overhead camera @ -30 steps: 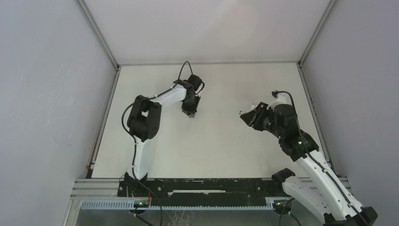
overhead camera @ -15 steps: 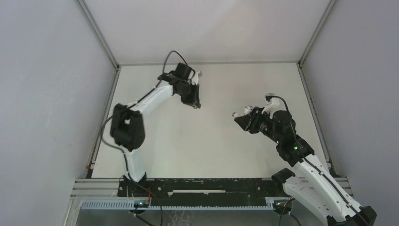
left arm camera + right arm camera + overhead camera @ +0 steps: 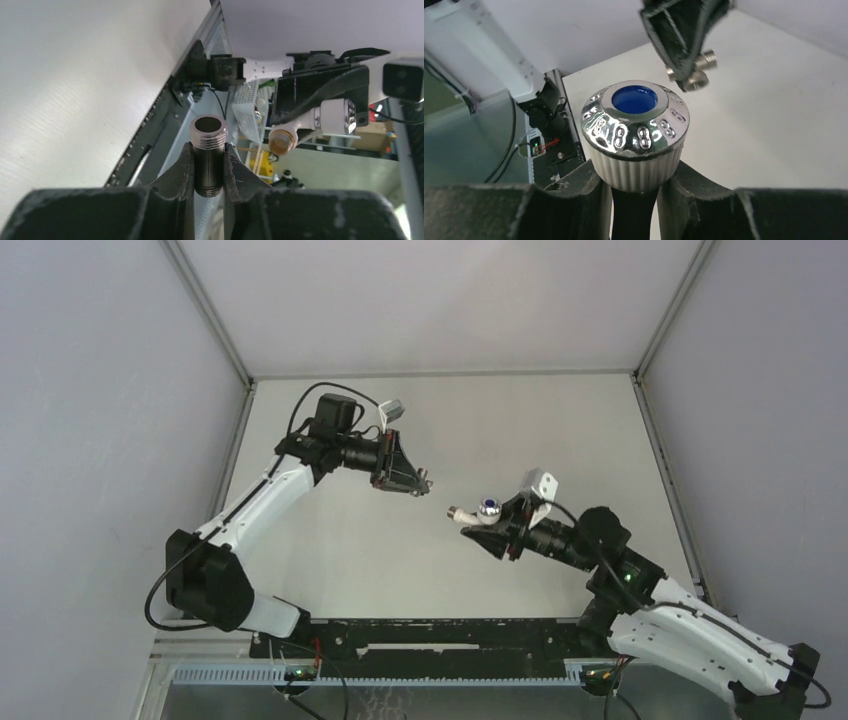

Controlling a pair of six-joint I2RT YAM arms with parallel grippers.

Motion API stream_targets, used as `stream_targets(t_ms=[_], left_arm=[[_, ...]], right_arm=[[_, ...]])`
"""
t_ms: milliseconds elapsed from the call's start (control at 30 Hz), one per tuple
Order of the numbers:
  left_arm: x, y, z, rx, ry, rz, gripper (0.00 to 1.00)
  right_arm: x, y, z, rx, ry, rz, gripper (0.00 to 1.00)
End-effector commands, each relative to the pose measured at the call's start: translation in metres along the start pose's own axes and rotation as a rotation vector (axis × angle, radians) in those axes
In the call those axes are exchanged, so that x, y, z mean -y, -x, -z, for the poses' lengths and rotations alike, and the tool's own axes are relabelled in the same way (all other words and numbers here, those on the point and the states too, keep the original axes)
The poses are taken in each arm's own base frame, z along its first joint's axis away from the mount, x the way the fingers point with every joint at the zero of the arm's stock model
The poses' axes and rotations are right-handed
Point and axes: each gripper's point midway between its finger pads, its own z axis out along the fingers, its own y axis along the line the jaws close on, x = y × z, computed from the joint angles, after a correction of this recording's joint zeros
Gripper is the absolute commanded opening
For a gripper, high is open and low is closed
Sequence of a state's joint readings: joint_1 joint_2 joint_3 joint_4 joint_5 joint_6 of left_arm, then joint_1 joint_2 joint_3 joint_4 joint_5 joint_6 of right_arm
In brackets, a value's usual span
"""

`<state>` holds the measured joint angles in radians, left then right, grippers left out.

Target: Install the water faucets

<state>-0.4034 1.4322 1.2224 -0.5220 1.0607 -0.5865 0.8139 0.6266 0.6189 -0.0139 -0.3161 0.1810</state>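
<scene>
White matte table (image 3: 440, 560), metal rails (image 3: 223, 490) along edges; black base rail (image 3: 450, 632) at near edge

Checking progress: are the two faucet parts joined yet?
No, the grey metal fitting in the left gripper and the white tap in the right gripper are apart.

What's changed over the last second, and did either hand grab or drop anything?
The left hand lifted, turned from pointing down to sideways, and now grips the short grey threaded metal fitting. The right hand swung toward the centre to face it, with a gap between them. Unchanged: its grip on the white ribbed plastic tap with a chrome, blue-centred cap.
</scene>
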Motion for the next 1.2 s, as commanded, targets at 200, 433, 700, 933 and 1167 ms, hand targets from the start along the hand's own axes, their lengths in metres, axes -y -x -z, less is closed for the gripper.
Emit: stream_targets(t_ms=[200, 433, 700, 933, 1167], left_arm=[[0.063, -0.055, 0.033, -0.132, -0.222, 0.028, 0.00], [0.068, -0.070, 0.036, -0.158, -0.239, 0.051, 0.00], [0.088, -0.102, 0.041, -0.239, -0.308, -0.009, 0.00], [0.100, -0.118, 0.042, -0.280, -0.324, -0.025, 0.00], [0.102, -0.122, 0.039, -0.313, -0.323, 0.001, 0.00]], right_arm=[[-0.013, 0.039, 0.011, 0.276, -0.104, 0.455, 0.00], [-0.034, 0.015, 0.005, 0.206, 0.000, 0.707, 0.00], [-0.058, 0.001, 0.006, 0.196, 0.016, 0.981, 0.00], [-0.066, 0.005, 0.008, 0.220, -0.024, 1.107, 0.00], [-0.075, 0.013, 0.006, 0.251, -0.079, 1.274, 0.00]])
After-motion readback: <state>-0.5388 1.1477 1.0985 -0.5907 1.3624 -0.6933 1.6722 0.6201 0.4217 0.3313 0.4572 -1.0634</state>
